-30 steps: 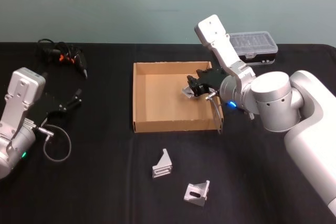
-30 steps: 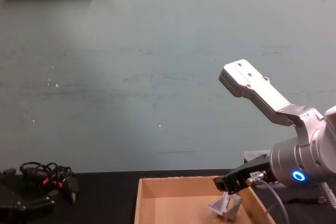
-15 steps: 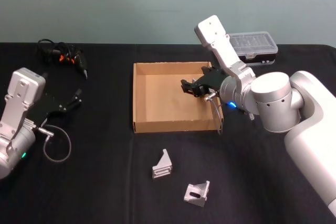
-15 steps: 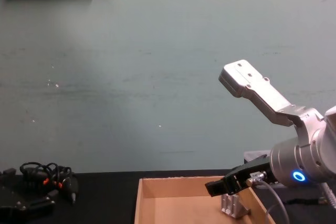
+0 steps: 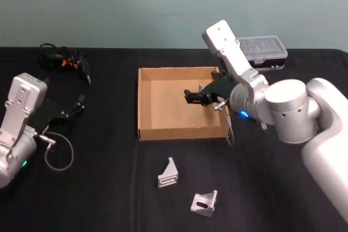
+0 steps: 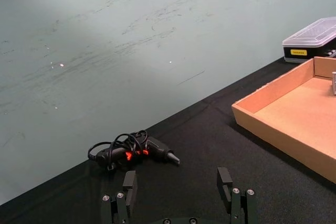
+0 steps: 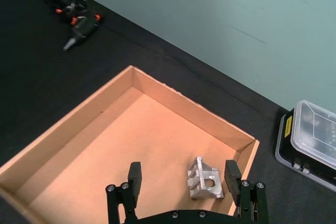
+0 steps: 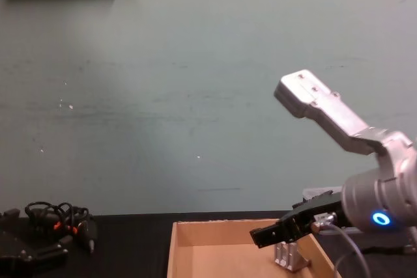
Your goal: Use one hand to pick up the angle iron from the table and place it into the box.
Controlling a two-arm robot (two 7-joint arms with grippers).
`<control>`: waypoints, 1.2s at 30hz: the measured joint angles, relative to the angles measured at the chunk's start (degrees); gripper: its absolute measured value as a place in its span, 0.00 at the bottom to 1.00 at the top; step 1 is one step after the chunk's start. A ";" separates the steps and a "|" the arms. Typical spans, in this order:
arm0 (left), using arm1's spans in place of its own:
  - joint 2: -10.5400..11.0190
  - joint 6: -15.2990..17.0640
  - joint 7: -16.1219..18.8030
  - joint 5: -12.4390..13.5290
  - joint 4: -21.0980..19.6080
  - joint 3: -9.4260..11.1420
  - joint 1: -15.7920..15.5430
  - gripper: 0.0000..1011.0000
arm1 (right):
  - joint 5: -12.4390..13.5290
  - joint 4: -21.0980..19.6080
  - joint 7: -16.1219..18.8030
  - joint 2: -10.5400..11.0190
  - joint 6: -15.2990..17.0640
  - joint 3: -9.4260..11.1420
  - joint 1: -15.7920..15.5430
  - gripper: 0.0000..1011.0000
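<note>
One angle iron (image 7: 205, 178) lies on the floor of the cardboard box (image 5: 140, 101) near its far right corner, and shows in the chest view as a small silver piece (image 8: 290, 255). My right gripper (image 5: 191, 96) hovers open over the box, its fingers (image 7: 135, 178) apart with nothing between them and the angle iron just beyond them. Two more angle irons (image 5: 168, 172) (image 5: 204, 202) rest on the black table (image 5: 109, 188) in front of the box. My left gripper (image 5: 73, 107) stays open at the left, above the table.
A black case with a clear lid (image 5: 261, 47) sits behind the box at the right. A cabled tool with orange marks (image 5: 65, 61) lies at the far left. A looped cable (image 5: 57, 153) hangs by the left arm.
The right gripper has let go of the angle iron, which now rests on the box floor. The gripper has opened and drawn back a little above it. The left arm barely moved.
</note>
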 joint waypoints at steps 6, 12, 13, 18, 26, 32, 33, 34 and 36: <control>0.00 0.00 0.00 0.00 0.00 0.00 0.00 0.99 | 0.70 -7.30 2.74 3.02 1.35 1.43 -3.70 0.99; 0.00 0.00 0.00 0.00 0.00 0.00 0.00 0.99 | 2.00 -17.30 6.52 8.22 2.10 3.83 -9.69 0.99; 0.00 0.00 0.00 0.00 0.00 0.00 0.00 0.99 | 2.26 -18.53 7.16 9.07 1.82 4.23 -10.58 0.99; 0.00 0.00 0.00 0.00 0.00 0.00 0.00 0.99 | 4.38 -24.18 10.88 14.48 -1.99 6.88 -16.01 0.99; 0.00 0.00 0.00 0.00 0.00 0.00 0.00 0.99 | 10.55 -27.78 22.13 25.24 -15.60 10.25 -24.04 0.99; 0.00 0.00 0.00 0.00 0.00 0.00 0.00 0.99 | 14.04 -27.28 29.66 30.40 -21.70 10.17 -26.85 0.99; 0.00 0.00 0.00 0.00 0.00 0.00 0.00 0.99 | 14.39 -27.16 30.32 30.83 -22.23 10.00 -27.08 0.99; 0.00 0.00 0.00 0.00 0.00 0.00 0.00 0.99 | 14.98 -27.01 31.64 31.53 -23.00 9.64 -27.49 0.99; 0.00 0.00 0.00 0.00 0.00 0.00 0.00 0.99 | 15.50 -26.98 32.53 32.09 -23.55 9.29 -27.84 0.99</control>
